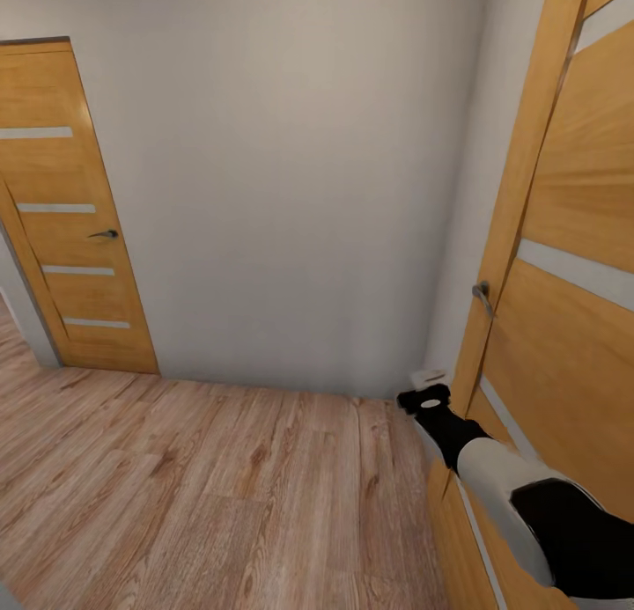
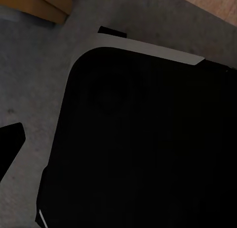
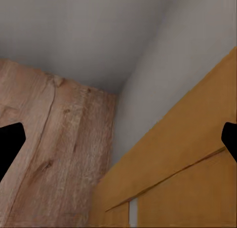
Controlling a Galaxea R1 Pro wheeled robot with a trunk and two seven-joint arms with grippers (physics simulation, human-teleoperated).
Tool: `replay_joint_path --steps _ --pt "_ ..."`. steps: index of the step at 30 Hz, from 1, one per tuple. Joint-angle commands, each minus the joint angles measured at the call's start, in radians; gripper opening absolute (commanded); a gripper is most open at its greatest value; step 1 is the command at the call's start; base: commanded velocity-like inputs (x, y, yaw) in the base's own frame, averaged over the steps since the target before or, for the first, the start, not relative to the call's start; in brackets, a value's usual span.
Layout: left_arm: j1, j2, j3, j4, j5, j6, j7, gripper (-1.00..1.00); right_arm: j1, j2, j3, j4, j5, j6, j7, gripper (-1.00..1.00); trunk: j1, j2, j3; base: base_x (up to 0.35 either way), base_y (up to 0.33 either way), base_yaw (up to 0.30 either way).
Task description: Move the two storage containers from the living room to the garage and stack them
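Right hand [image 1: 429, 390] open, nr wooden door [image 1: 563, 328].

Plank floor [image 1: 220, 496]: light wood, visible grain, matt. Doors [image 1: 75, 231]: smooth orange-brown wood with pale inset strips, metal handles [image 1: 104, 234]. Wall [image 1: 291, 170]: plain matt grey. Right arm [image 1: 519, 496]: smooth black and white shell.
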Motion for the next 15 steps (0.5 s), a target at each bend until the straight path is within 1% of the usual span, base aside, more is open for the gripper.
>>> replay_joint_path --steps 1,2,4,6,7,8,9,10,11,13,15 --pt "0.000 0.000 0.000 -0.001 0.005 -0.002 0.000 1.00 0.000 0.001 0.007 0.060 -0.007 -0.027 0.011 1.00 0.000 -0.001 -0.001 0.000 0.000 0.000" --pt "0.000 0.000 0.000 -0.001 0.005 -0.002 0.000 1.00 0.000 0.002 0.007 0.090 -0.012 -0.042 0.019 1.00 0.000 -0.001 -0.001 0.000 0.000 0.000" --pt "0.000 0.000 0.000 -0.001 0.005 -0.002 0.000 1.00 -0.003 0.002 0.006 0.167 -0.037 -0.076 0.057 1.00 0.000 -0.001 -0.001 0.000 0.000 0.000" --pt "0.000 0.000 0.001 -0.001 0.005 -0.002 0.000 1.00 -0.002 -0.002 0.006 0.193 -0.056 -0.085 0.093 1.00 0.000 -0.001 -0.001 0.000 0.000 0.000" --pt "0.000 0.000 0.001 -0.001 0.005 -0.002 0.000 1.00 0.011 -0.008 0.006 0.202 -0.067 -0.089 0.119 1.00 0.000 -0.001 -0.001 0.000 0.000 0.000" --pt "0.000 0.000 0.001 -0.001 0.005 -0.002 0.000 1.00 0.039 -0.017 0.006 0.209 -0.075 -0.091 0.144 1.00 0.000 -0.001 -0.001 0.000 0.000 0.000" --pt "0.000 0.000 0.002 -0.001 0.006 -0.002 0.001 1.00 0.104 -0.037 0.006 0.214 -0.081 -0.094 0.183 1.00 0.000 -0.001 -0.001 0.000 0.000 0.000" --pt "0.000 0.000 0.002 -0.001 0.006 -0.002 0.001 1.00 0.131 -0.044 0.007 0.215 -0.082 -0.096 0.196 1.00 0.000 -0.001 -0.001 0.000 0.000 0.000" --pt "0.000 0.000 0.002 -0.001 0.006 -0.002 0.001 1.00 0.197 -0.055 0.007 0.216 -0.084 -0.099 0.221 1.00 0.000 -0.001 -0.001 0.000 0.000 0.000" --pt "0.000 0.000 0.001 -0.001 0.007 -0.001 0.001 1.00 0.334 -0.068 0.007 0.218 -0.085 -0.103 0.255 1.00 0.000 -0.001 -0.001 0.000 0.000 0.000" --pt "0.000 0.000 0.001 -0.001 0.008 -0.002 0.001 1.00 0.461 -0.073 0.007 0.219 -0.086 -0.106 0.269 1.00 0.000 -0.001 -0.001 0.000 0.000 0.000"
